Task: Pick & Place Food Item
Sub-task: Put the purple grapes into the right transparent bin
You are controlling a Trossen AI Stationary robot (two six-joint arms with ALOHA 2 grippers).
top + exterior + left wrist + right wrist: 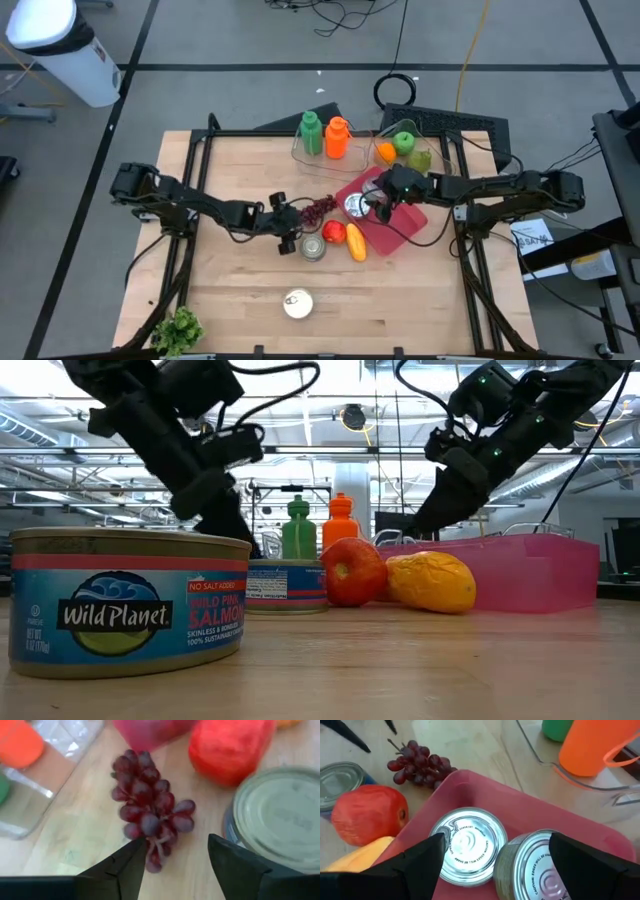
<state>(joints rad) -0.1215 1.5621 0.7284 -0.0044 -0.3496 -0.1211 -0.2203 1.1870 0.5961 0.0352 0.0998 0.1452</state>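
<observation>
A bunch of dark red grapes [149, 807] lies on the wooden table [230, 290], just left of the pink tray [405, 228]. My left gripper [172, 862] is open and slants down at the bunch's near end, one finger on each side of it. My right gripper [492, 865] hangs open above the tray, over two silver cans [468, 845] and touching nothing. A red apple [334, 232], a yellow fruit [356, 246] and a can [313, 248] lie close to the grapes. My left gripper's fingers stand on either side of the lowest grapes and stem [154, 862]. One finger [131, 862] is right beside them, and I cannot tell whether it touches. The fingers come slanting down from the table's left. The bunch lies flat on the table.
Two clear bins [300, 155] at the back hold a green bottle [311, 133], an orange bottle [337, 138] and fruit. A salmon can [297, 303] stands near the front edge, and lettuce [178, 330] lies at the front left corner.
</observation>
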